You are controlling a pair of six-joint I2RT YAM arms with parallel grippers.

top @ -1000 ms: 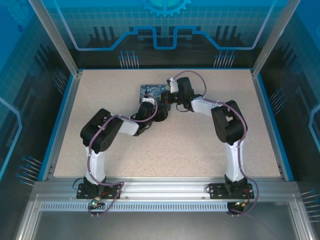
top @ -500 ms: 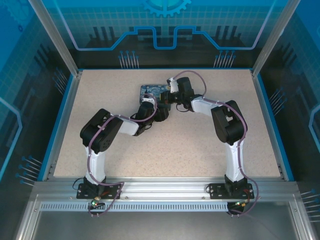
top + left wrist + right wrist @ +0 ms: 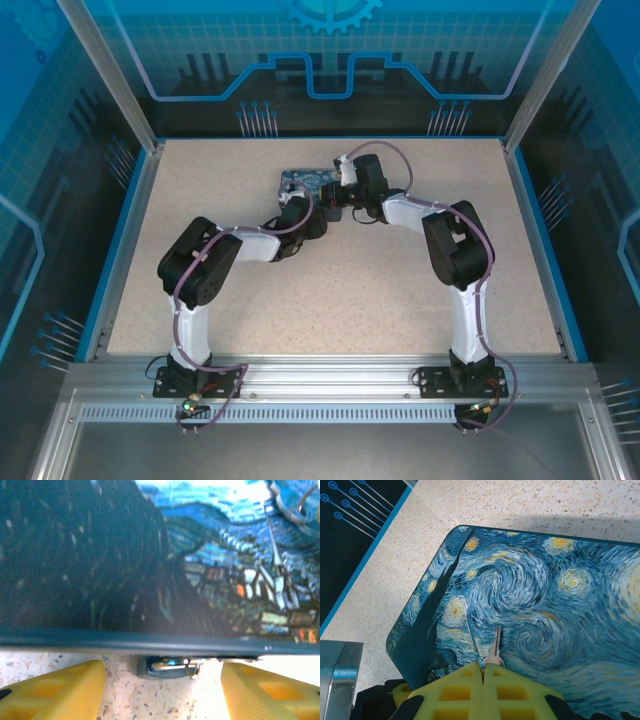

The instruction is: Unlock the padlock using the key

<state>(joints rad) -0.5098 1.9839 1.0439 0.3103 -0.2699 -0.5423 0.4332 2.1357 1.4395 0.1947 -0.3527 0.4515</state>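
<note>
Speckled tabletop (image 3: 400, 290) carries the starry-night box (image 3: 545, 595); the padlock (image 3: 167, 669) sits at its lower edge, between the left gripper's (image 3: 162, 695) spread fingers. The right gripper (image 3: 483, 672) pinches the key (image 3: 494, 645) over the painted lid.

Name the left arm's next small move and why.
Probably advance and close on the small bluish padlock at the edge of the starry-night painted box: the open left gripper straddles it, while the right gripper pinches the thin silvery key.
</note>
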